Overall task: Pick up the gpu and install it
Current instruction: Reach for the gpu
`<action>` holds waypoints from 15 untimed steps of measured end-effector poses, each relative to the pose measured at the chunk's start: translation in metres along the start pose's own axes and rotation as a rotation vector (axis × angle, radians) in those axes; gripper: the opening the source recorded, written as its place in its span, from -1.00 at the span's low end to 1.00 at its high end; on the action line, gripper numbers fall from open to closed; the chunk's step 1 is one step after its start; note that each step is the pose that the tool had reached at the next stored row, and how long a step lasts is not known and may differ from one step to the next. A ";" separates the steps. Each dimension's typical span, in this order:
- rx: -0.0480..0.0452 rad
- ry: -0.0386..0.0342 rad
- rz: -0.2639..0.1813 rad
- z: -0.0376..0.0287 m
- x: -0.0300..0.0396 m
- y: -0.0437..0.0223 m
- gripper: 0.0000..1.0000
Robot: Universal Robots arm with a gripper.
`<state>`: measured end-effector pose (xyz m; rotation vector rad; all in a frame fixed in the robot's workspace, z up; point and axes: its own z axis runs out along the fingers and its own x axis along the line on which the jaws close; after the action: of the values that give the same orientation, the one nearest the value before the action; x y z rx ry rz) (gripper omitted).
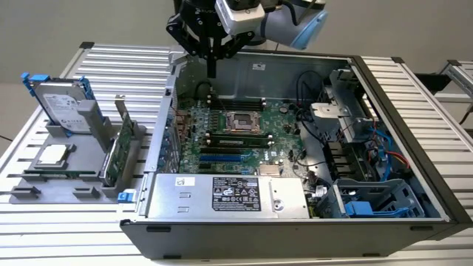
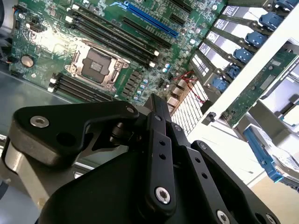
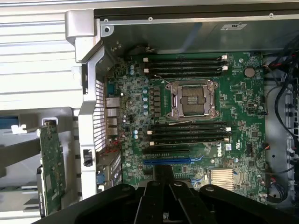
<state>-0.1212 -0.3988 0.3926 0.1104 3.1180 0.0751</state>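
Looks like the approach to the pick, with nothing taken up yet. Note the jaws pressed together and pinching nothing, hanging above the rear rim of the open computer case, with the green motherboard and its bare blue slot spread out beneath them. Find the gpu well apart from the jaws, lower down and beyond the perforated case wall. Stands on its long edge in a grey holder, silver bracket rising at the end nearer the jaws. To do this step well, spread the jaws wide before coming down. Line them up across the thin card rather than along it, and take the upper edge near the middle, clear of the bracket. Then draw straight up along the holder's groove, since any sideways pull would probably lever the board against it. Mind the tight corridor: case wall on the jaws' side of the card, hard drive with blue rails upright on the side away from the jaws, processor chip lying flat past that. As for the surface, expect a table of pale ribbed metal slats, hard and level, carrying holder and case side by side. Around it — a plain pale wall behind, and more slatted metal past the case on the side away from the card.
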 end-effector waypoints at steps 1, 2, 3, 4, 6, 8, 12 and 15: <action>0.0001 0.0000 0.000 0.0000 0.0001 0.0000 -1.00; 0.0002 0.0001 0.000 -0.0001 0.0009 -0.0001 -1.00; 0.0001 0.0000 0.000 -0.0001 0.0019 -0.0002 -1.00; 0.0002 0.0001 0.000 -0.0002 0.0029 -0.0002 -1.00; 0.0002 0.0001 0.000 -0.0002 0.0054 -0.0004 -1.00; 0.0001 0.0001 0.000 -0.0003 0.0085 -0.0006 -1.00; 0.0001 0.0001 0.000 -0.0004 0.0152 -0.0011 -1.00; 0.0001 0.0001 -0.001 -0.0005 0.0210 -0.0015 -1.00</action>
<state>-0.1422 -0.3988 0.3926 0.1089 3.1181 0.0749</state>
